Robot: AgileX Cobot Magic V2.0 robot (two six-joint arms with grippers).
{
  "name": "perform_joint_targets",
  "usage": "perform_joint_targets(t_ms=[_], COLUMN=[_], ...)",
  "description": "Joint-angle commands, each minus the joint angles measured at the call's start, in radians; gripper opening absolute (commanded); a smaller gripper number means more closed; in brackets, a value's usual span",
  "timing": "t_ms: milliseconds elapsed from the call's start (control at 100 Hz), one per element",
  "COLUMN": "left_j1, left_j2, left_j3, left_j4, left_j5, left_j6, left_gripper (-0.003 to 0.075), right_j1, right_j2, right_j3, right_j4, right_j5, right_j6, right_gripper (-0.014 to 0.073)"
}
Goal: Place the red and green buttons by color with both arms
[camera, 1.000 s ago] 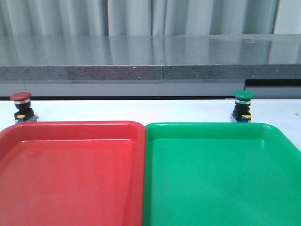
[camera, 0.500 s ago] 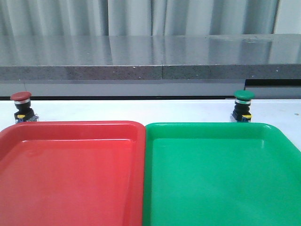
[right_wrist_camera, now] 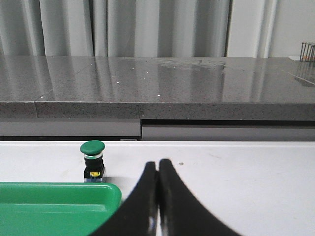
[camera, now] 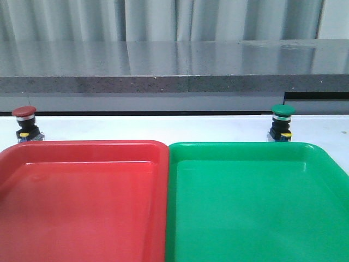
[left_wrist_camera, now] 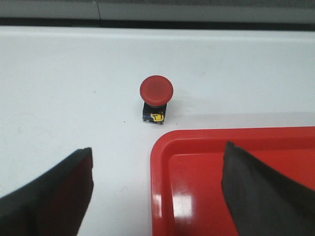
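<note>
The left gripper gaped wide before the red button; the right gripper stayed pinched together. Light, rigid, top-heavy switches probably favoured grasps at their black bodies.

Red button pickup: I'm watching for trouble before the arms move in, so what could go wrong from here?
1. The red button stands upright on the table close to the red tray rim; the open left claw straddles that rim, so one finger might catch the tray.
2. The right claw is shut and must open before it can take the green button.
3. Both buttons are top-heavy and could tip if nudged.
</note>
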Motion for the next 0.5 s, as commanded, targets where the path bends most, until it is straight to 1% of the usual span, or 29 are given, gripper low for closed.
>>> perform_joint_targets(t_ms=[0,130,200,330,490], left_j1=[-0.009,-0.009,-0.009,-0.009,-0.009], left_j2=[0.095,0.263,0.336,0.438,0.531], left_j3=[-0.128,-0.279,-0.350,-0.452,-0.537], left_j4=[-0.018,-0.018,-0.018,-0.018,-0.018], left_j5=[0.041,0.171,0.218,0.233,0.235], left_j6=[-0.008,-0.008,-0.008,-0.008,-0.008], left_gripper=[0.0531,0.0531,0.0531,0.0531,0.0531], right_j1=[-0.003,-0.003,-0.003,-0.003,-0.003], right_j2=[-0.022,-0.022,-0.022,-0.022,-0.022], right_j3=[-0.019,-0.019,-0.019,-0.019,-0.019], right_j4=[-0.009,-0.009,-0.009,-0.009,-0.009], right_j5=[-0.073,-0.073,-0.073,-0.073,-0.073], right_j6=[-0.001,-0.001,-0.001,-0.001,-0.001], right_gripper=[-0.0064,-0.0064,-0.0064,-0.0064,-0.0064])
